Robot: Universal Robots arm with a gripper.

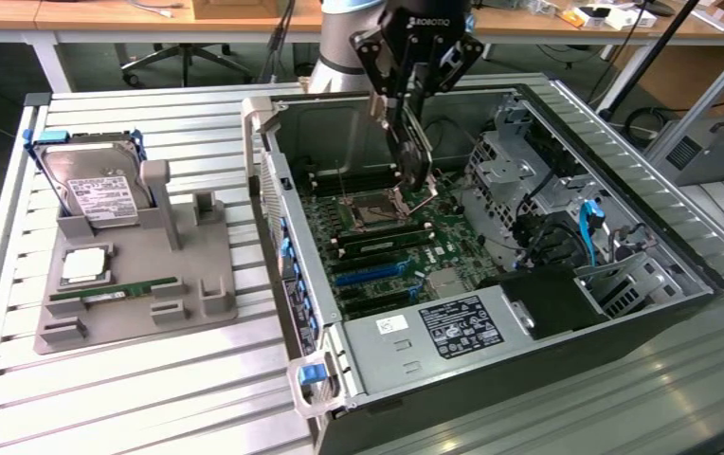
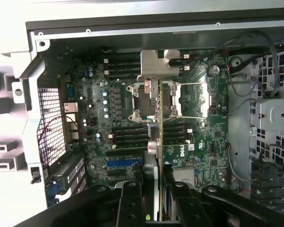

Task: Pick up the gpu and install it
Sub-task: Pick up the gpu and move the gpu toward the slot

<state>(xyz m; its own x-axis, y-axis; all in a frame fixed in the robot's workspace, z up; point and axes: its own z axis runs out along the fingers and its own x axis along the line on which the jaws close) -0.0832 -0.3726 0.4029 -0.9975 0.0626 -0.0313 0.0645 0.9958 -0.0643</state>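
Presently, the arm is seen reaching down from twelve o'clock in the exterior view, with the wrist turned so that the end effector [image 1: 403,106] points almost straight down into the open computer case [image 1: 267,161]. The gpu [image 1: 413,156] is clamped by its thin faces between the narrowly set fingers. It hangs edge-on and slightly tilted above the motherboard [image 1: 394,246], just over the processor socket [image 1: 372,210]. Whether it touches the board cannot be told.

In the wrist view, the fingers [image 2: 150,187] are seen on either side of the card, and its silver bracket [image 2: 159,64] is carried at the far end.

Toward nine o'clock in the exterior view, well apart from the case, a grey holder [image 1: 198,280] is set on the table [image 1: 147,398]. A hard drive [image 1: 97,190] is propped at the holder's eleven o'clock end. A green RAM stick [image 1: 116,291] is laid nearer its seven o'clock end.
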